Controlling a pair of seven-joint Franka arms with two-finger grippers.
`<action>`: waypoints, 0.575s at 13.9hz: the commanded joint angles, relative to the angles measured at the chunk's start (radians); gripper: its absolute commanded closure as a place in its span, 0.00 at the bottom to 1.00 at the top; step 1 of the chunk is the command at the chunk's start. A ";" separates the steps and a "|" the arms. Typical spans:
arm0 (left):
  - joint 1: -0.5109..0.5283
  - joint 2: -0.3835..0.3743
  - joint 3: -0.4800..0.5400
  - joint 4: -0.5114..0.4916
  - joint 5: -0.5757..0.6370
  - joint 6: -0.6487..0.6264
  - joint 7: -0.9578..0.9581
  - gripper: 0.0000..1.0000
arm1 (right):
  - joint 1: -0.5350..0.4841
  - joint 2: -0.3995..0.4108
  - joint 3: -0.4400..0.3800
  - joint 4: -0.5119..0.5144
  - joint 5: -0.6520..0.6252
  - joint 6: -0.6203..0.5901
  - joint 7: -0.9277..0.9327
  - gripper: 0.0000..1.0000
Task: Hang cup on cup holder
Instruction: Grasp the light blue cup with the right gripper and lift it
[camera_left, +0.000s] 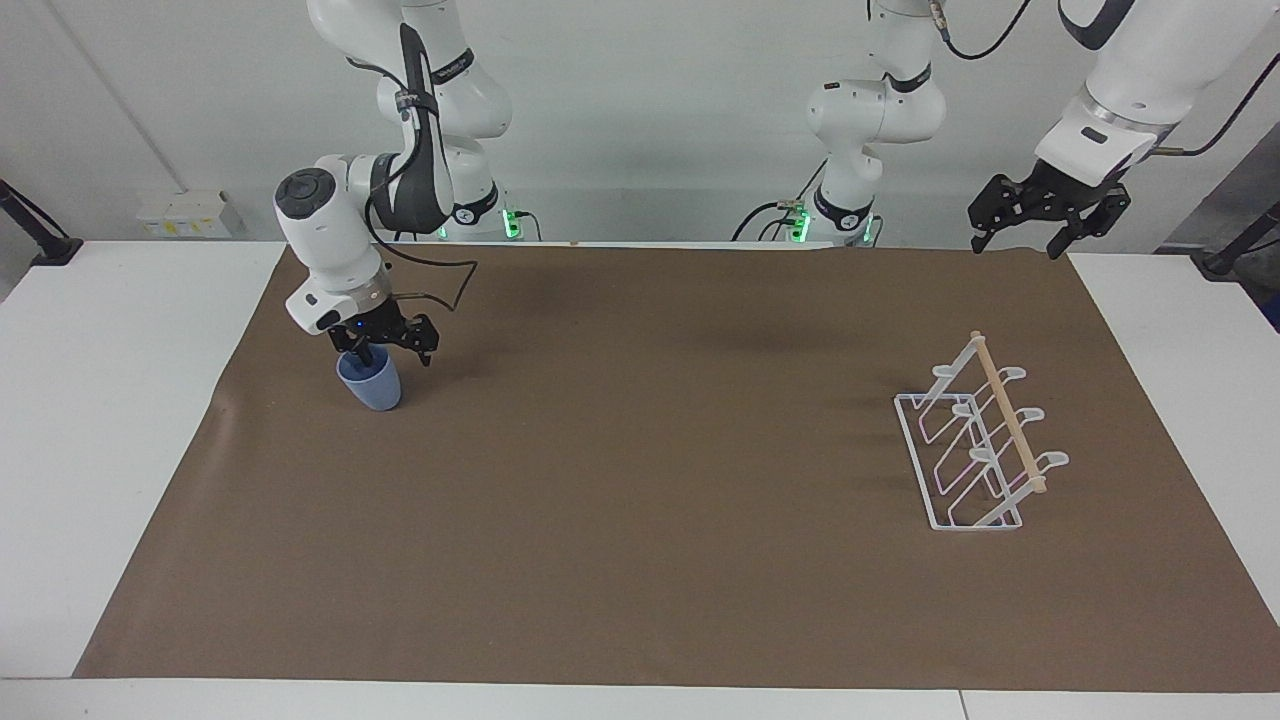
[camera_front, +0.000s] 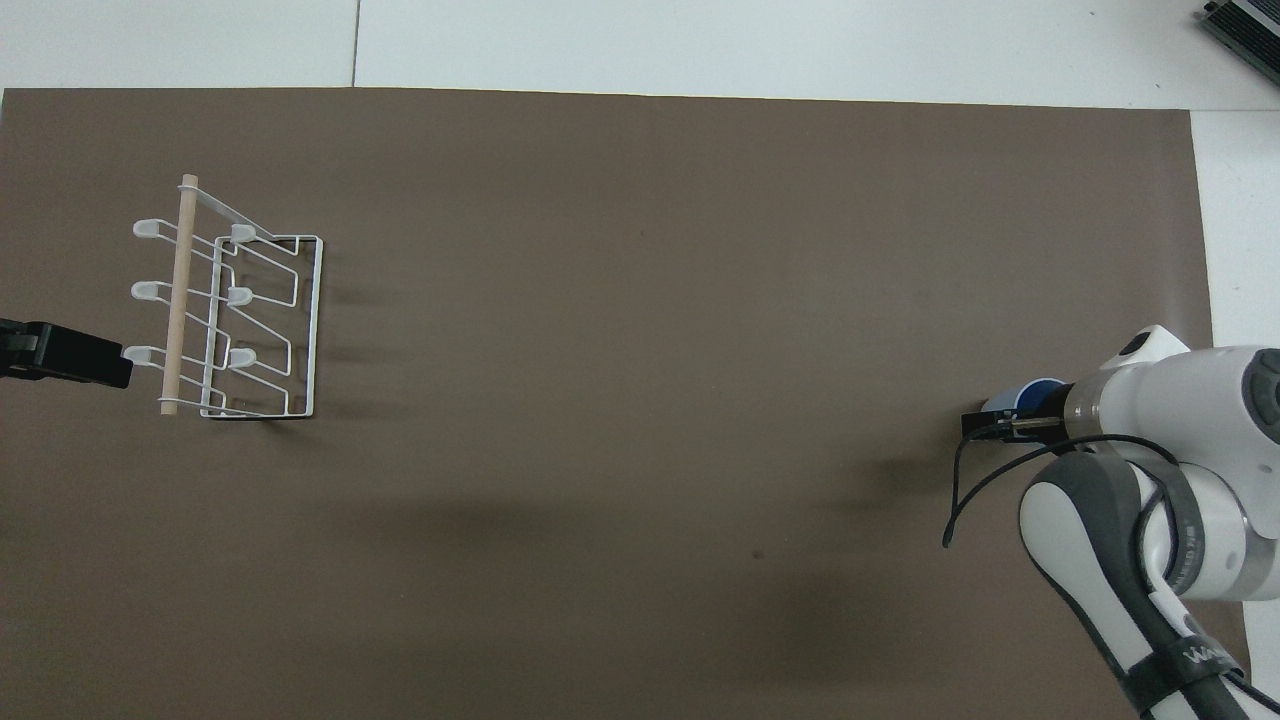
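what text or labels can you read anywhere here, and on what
No text can be read with certainty.
Right arm: a dark band near the overhead view's bottom edge carries pale lettering, too small to read.
Right arm's upper links in the facing view: dark bands with small print, also illegible.
Cup: no marking seen.
Cup holder: no marking seen.
Brown mat: plain, no print.

White table, brown mat across it, plain white wall
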 joint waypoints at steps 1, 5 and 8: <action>0.001 -0.022 0.001 -0.014 -0.012 -0.007 -0.013 0.00 | -0.003 0.006 -0.001 -0.007 0.004 0.022 -0.020 0.00; 0.001 -0.022 0.001 -0.016 -0.012 -0.010 -0.010 0.00 | -0.003 0.007 -0.001 -0.001 0.004 0.001 -0.016 0.17; 0.000 -0.022 0.001 -0.016 -0.012 -0.010 -0.011 0.00 | -0.002 0.007 0.001 0.014 0.004 -0.037 -0.016 0.86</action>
